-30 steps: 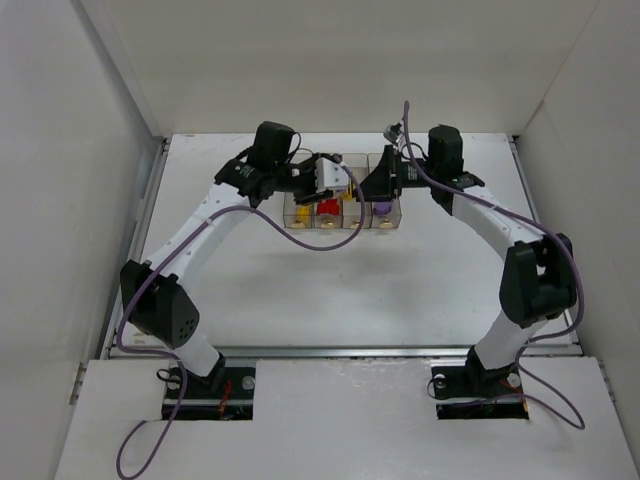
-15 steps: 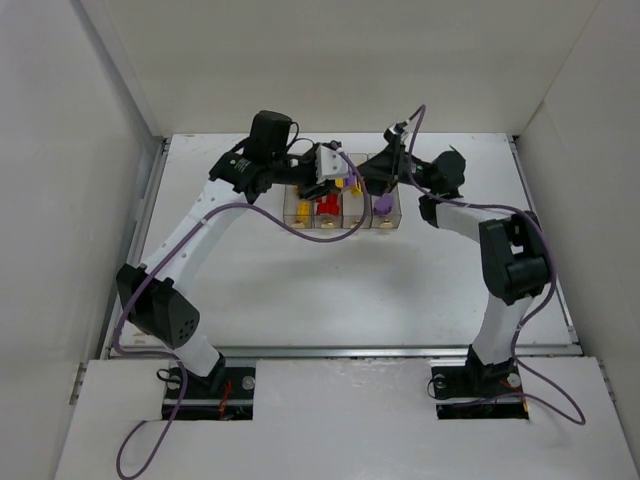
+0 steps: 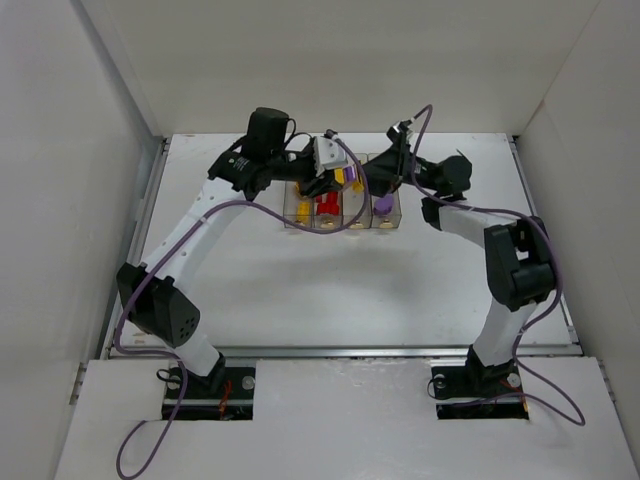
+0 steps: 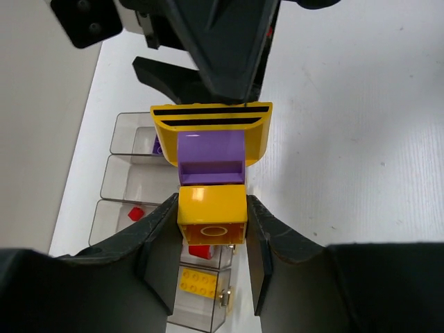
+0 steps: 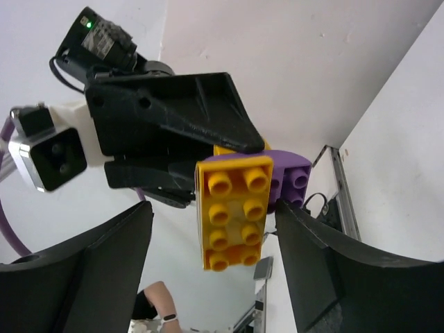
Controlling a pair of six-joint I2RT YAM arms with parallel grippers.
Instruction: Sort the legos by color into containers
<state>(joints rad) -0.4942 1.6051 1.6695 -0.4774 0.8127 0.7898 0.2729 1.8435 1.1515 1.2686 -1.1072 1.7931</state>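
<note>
Okay — left gripper clamps lego cluster; right gripper, apart at its 12 o'clock, should close squarely before pulling.

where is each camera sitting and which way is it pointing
Top external: above and behind the arms, looking down on the table and bins; both whole arms show.
Left wrist: on the left arm, looking along the left fingers at the brick cluster they grip, bins beneath.
Right wrist: on the right arm, looking between the spread right fingers at that cluster.
Both wrist views share the yellow and purple cluster, seen from opposite ends.
</note>
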